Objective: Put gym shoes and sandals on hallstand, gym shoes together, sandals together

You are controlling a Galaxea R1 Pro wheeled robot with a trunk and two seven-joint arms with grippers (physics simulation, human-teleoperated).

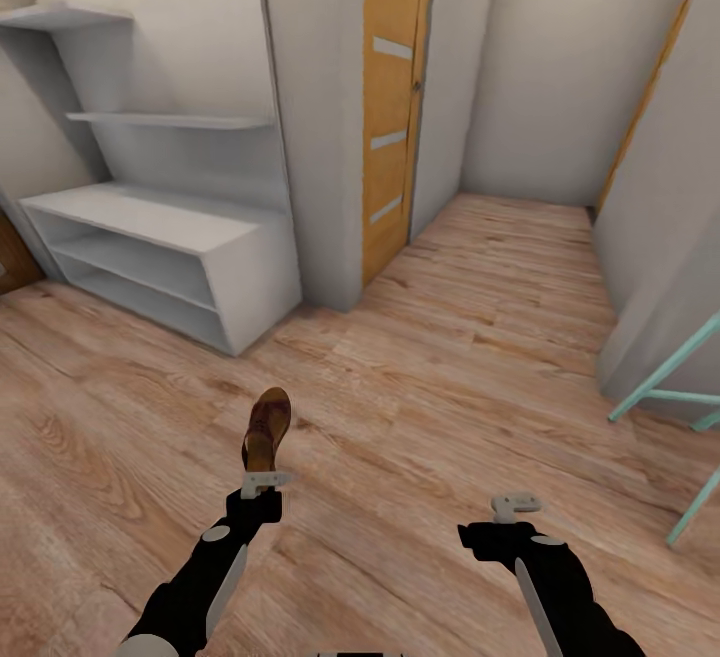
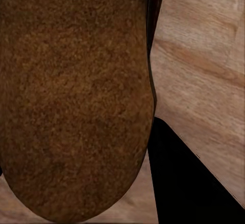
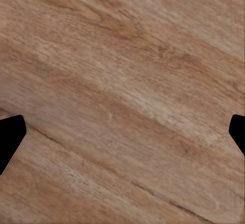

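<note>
Left tool [image 1: 262, 483] pinches one sandal [image 1: 267, 428] by its end, held out above the corridor floor [image 1: 450, 337]; the sole crowds the left wrist view. Right tool [image 1: 514, 508] spread wide, nothing in it. Hallstand [image 1: 150, 222] stands well ahead. Risk: such a thin end-grip lets the sandal swing or slip during the carry, dropping it short of the rack.

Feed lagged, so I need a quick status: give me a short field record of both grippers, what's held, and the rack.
left gripper: shut on a sandal, held above the floor
right gripper: open, nothing between its fingers, over bare floor
rack: ahead and to the left; top and both shelf rows bare
gym shoes: not seen
second sandal: not seen
</note>
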